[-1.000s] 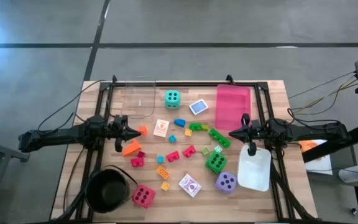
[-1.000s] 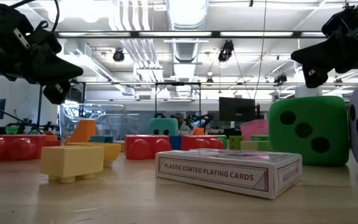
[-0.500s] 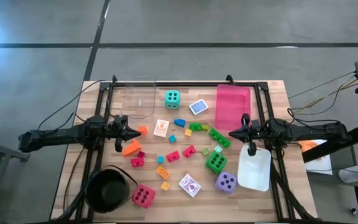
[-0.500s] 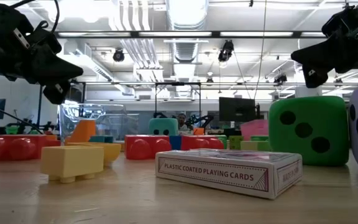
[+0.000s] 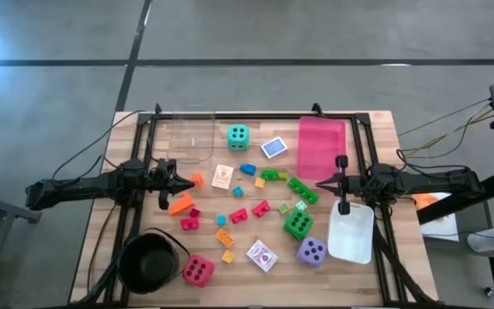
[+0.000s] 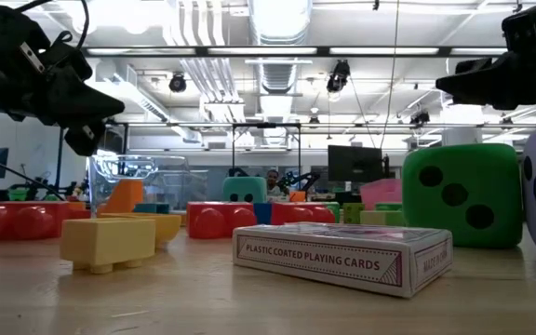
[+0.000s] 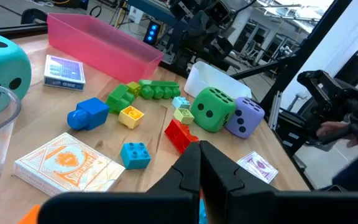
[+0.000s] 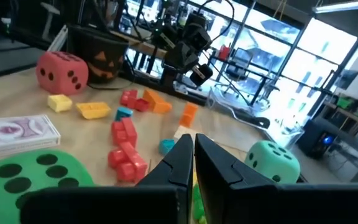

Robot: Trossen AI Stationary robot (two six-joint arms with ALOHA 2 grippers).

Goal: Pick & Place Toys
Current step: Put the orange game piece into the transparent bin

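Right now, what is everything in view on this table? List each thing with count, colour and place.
dice: four; teal at the far middle, green and purple near right, pink-red near left
card packs: three; blue far, orange-backed centre, purple-backed near
blocks: many, mixed colours, scattered across the middle
pink tray: one, far right
white tray: one, near right
clear tray: one, far left
pot: one, black, near-left corner
left claw: shut, above the table's left side
right claw: shut, above the right side, by the pink tray
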